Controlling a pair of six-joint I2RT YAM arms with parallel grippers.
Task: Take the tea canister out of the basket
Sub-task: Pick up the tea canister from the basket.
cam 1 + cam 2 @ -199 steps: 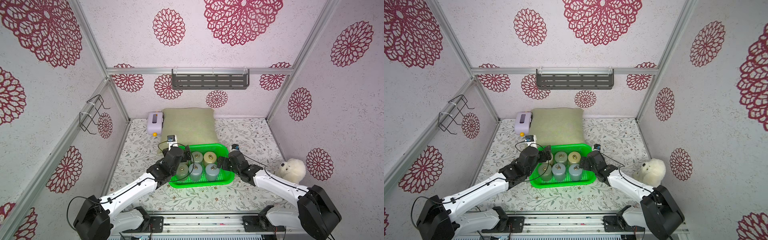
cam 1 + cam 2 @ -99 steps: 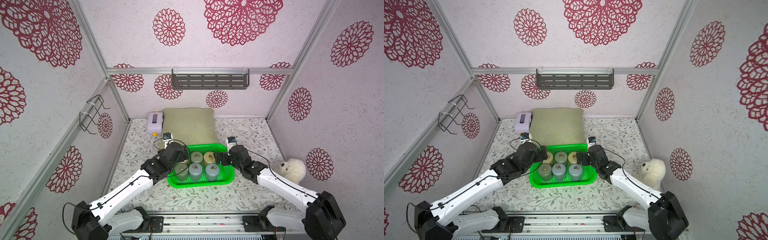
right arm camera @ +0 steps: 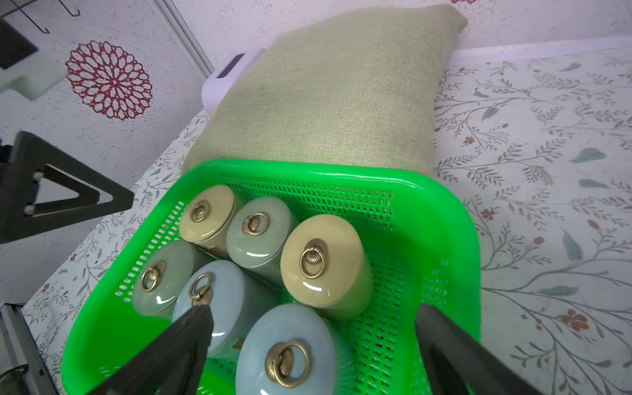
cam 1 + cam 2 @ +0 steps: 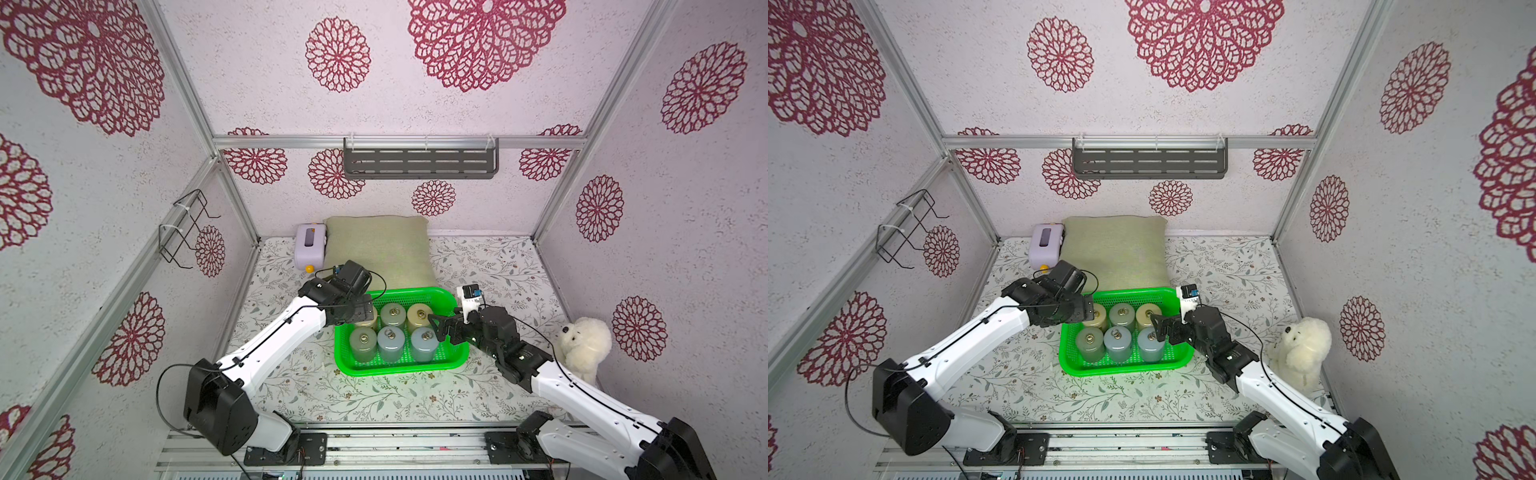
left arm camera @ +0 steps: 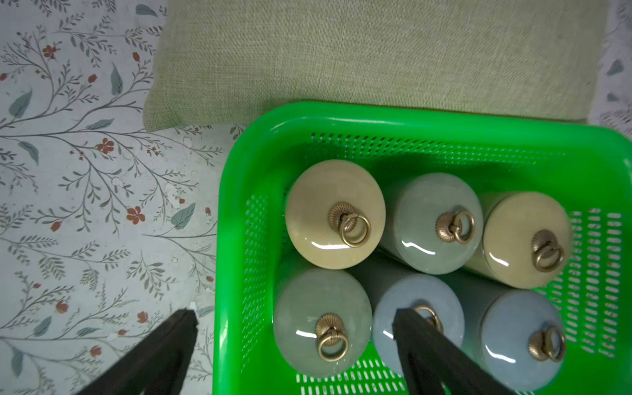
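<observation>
In both top views I see the bright green perforated plastic basket point(image 4: 399, 368) point(image 4: 1121, 369) on the floral-printed tabletop point(image 4: 291, 374), its far edge against the sage-green woven fabric pillow point(image 4: 376, 249). Six glazed cylindrical tea canisters point(image 4: 392, 314) with brass ring lids stand upright inside it, three in the far row and three in the near row. My left gripper point(image 4: 360, 309) hovers at the basket's far left corner. My right gripper point(image 4: 435, 328) reaches in over the right rim. A white plush toy point(image 4: 582, 349) sits by the right wall.

From the left wrist, the left gripper point(image 5: 294, 318) is spread wide and grips nothing. One finger hangs over the tabletop outside the basket's left wall, the other over the near middle grey-blue canister point(image 5: 437, 294). The near left sage-green canister point(image 5: 307, 307) lies between them.

From the right wrist, the right gripper point(image 3: 314, 316) gapes wide and holds nothing. The near right pale blue canister point(image 3: 290, 328) sits below, between its fingers.
</observation>
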